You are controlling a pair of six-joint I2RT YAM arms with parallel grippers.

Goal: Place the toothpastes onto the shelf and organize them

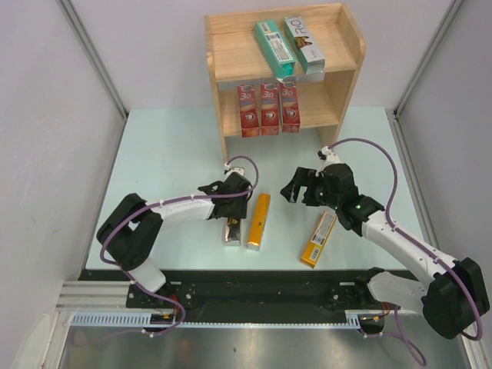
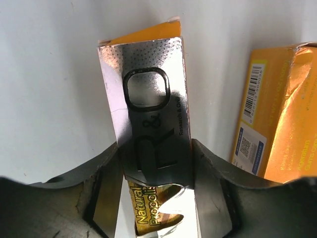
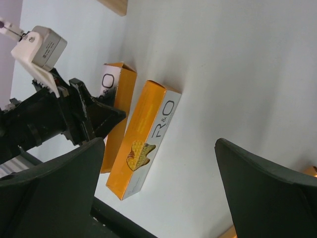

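Toothpastes (image 1: 268,109) are split: five cartons stand on the light wooden shelf (image 1: 350,58), three lie on the pale surface (image 1: 169,154) between grey walls (image 1: 46,115). From above, the left tool (image 1: 234,209) sits over a silver carton (image 1: 231,231), with a glossy orange carton (image 1: 258,221) just beside it; the right tool (image 1: 297,191) hangs near a yellow carton (image 1: 319,238).

Left wrist view: both fingers (image 2: 208,173) press the foil carton's long sides — clamped.

Right wrist view: dark fingers spread wide, holding nothing — matte white surface below.

The top camera looks down from above the near edge over table (image 1: 154,154) and shelf (image 1: 231,58). Both close wrist cameras share the left carton (image 2: 148,109).
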